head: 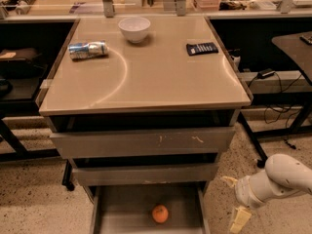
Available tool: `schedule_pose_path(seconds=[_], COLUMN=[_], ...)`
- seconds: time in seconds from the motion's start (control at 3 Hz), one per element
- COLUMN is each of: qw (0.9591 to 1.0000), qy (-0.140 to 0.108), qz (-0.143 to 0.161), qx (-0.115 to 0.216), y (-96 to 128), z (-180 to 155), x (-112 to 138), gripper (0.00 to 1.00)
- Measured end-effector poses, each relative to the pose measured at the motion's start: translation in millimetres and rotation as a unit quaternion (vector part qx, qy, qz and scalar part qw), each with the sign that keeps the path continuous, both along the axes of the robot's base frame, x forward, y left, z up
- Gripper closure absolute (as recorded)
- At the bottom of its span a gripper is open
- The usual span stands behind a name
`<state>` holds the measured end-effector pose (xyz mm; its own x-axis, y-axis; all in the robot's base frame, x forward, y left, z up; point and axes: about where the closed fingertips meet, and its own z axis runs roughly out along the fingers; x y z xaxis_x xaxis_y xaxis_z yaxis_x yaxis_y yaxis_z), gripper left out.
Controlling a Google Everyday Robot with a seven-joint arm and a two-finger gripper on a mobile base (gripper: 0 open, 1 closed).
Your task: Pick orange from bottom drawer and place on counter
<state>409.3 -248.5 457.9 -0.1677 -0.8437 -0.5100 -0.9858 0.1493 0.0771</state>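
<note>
Orange [160, 213] lies in the open drawer [124, 206], apart from the gripper [234, 200] at its right, fingers spread.

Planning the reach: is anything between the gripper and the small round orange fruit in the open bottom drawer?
Only the right side wall of the grey metal bottom drawer. The open gripper hangs outside it, to the right of the orange. From above, nothing visible covers the fruit.
</note>
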Motion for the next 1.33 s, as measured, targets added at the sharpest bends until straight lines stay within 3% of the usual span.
schedule_pose_path(seconds=[0.33,0.67,1.0,1.33], qw=[0.9998,0.9980,0.9940,0.9874], qy=[0.010,0.015,0.011,0.010], qz=[0.003,-0.014,-0.013,-0.001], qx=[0.019,0.060,0.108,0.158], y=[4,7,19,44], z=[-35,-96,-150,-197], x=[-5,-7,-8,-5], gripper=[0.00,0.00,0.00,0.00])
